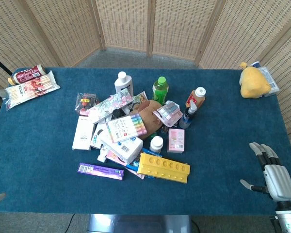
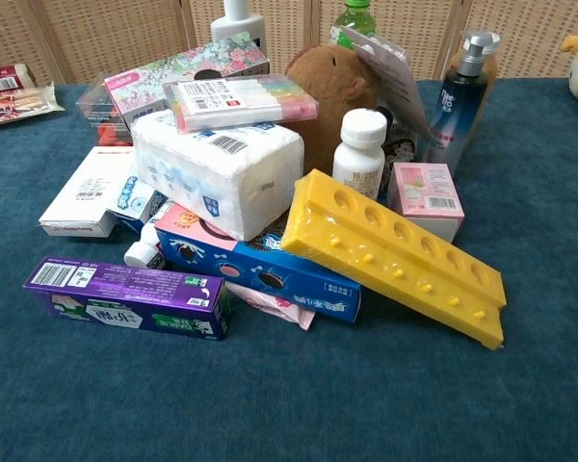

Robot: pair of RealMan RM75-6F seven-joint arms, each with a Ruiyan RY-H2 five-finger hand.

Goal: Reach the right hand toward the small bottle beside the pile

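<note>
- The right hand (image 1: 276,177) sits at the table's 4 o'clock corner in the head view, fingers spread and extended toward 12 o'clock, thumb out to the side; it holds nothing and touches none of the items.
- The left hand's fingertips just show at the left edge of the head view.
- The small bottle (image 1: 156,144), white with a white cap, stands upright at the pile's 5 o'clock edge, well apart from the right hand, toward the hand's 10 o'clock.
- In the chest view the same small bottle (image 2: 359,154) stands just behind the yellow tray (image 2: 395,255) and beside the pink box (image 2: 426,197), which lies at its 3 o'clock.
- A brown plush (image 2: 329,91) sits at the bottle's 11 o'clock, pressed close behind it.
- A white tissue pack (image 2: 217,173) lies at the bottle's 9 o'clock, with a pack of pastel markers (image 2: 241,101) resting on top.
- A purple box (image 2: 125,296) lies flat on the blue table cloth (image 1: 223,121) at the pile's 7 o'clock edge.
- A dark pump bottle (image 2: 459,96) stands upright at the small bottle's 1 o'clock.
- A green bottle (image 1: 160,90) and a white bottle (image 1: 123,83) stand at the pile's 12 o'clock side.
- A yellow plush (image 1: 253,82) lies near the table's 2 o'clock corner, apart from the pile.
</note>
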